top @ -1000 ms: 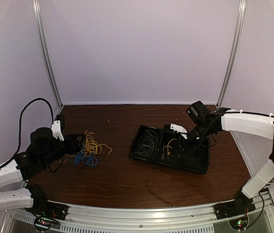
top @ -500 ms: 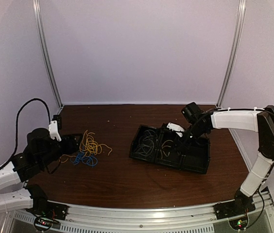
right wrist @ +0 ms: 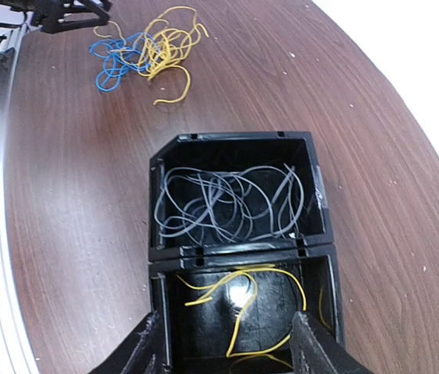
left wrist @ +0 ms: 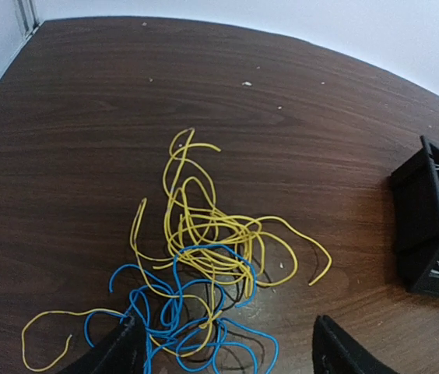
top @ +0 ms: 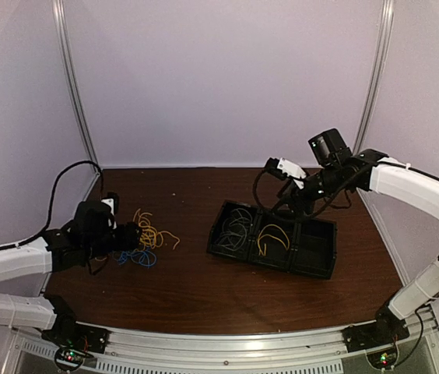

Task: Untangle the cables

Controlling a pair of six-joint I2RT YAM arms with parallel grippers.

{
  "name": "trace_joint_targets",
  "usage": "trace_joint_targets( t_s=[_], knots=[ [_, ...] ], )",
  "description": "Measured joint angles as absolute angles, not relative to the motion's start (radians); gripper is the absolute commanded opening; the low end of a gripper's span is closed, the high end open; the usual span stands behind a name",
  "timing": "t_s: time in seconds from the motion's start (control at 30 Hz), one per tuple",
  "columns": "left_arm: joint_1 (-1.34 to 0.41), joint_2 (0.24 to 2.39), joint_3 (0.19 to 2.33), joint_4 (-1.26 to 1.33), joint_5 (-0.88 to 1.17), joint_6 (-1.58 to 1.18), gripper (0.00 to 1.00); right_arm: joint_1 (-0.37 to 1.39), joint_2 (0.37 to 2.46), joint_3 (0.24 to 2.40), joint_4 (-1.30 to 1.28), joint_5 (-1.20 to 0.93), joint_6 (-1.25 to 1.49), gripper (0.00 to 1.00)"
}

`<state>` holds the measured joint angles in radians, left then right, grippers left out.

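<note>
Light, limp cables (left wrist: 212,234) tangled on left tabletop (left wrist: 71,109), likely best pinched at a free yellow end; left pincer (left wrist: 223,333) and right pincer (right wrist: 226,326) released, empty.

1. The top camera sat high behind the near edge of the table (top: 196,292), facing forward and down over all of it; it was the farthest view.
2. The left wrist camera looked forward and down from close above the tabletop, past the left gripper (left wrist: 227,321), onto the yellow and blue cables (left wrist: 208,234), with one end of the black tray (left wrist: 418,218) at its right edge.
3. The right wrist camera looked steeply down past the right gripper (right wrist: 226,315) from near above the tray, with the cable heap far off at top left.
4. All three views shared that heap and the tray's end holding the grey cables (right wrist: 227,206).
</note>
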<state>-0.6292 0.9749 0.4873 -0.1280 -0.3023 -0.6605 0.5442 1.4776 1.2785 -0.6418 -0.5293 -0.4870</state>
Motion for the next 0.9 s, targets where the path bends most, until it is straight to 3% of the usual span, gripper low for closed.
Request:
trace_joint_targets(
  t_s=[0.23,0.37,0.47,0.63,0.9],
  knots=[
    [-0.526,1.155,0.594,-0.14,-0.297,-0.638,0.61,0.662,1.56,1.302,-0.612,-0.536,-0.492,0.55],
    [-0.419,1.243,0.689,-0.134,-0.223,-0.585,0.62,0.702,1.598,1.304,-0.604,-0.537,-0.494,0.55],
    [-0.382,1.359,0.798,-0.145,-0.155,-0.525,0.56,0.713,1.599,1.304,-0.592,-0.538,-0.494,0.55],
    [-0.381,1.532,0.915,-0.171,-0.082,-0.463,0.34,0.714,1.584,1.264,-0.542,-0.541,-0.495,0.55],
    [-0.381,1.615,0.967,-0.247,-0.092,-0.447,0.0,0.714,1.508,1.168,-0.508,-0.546,-0.495,0.55]
  ],
)
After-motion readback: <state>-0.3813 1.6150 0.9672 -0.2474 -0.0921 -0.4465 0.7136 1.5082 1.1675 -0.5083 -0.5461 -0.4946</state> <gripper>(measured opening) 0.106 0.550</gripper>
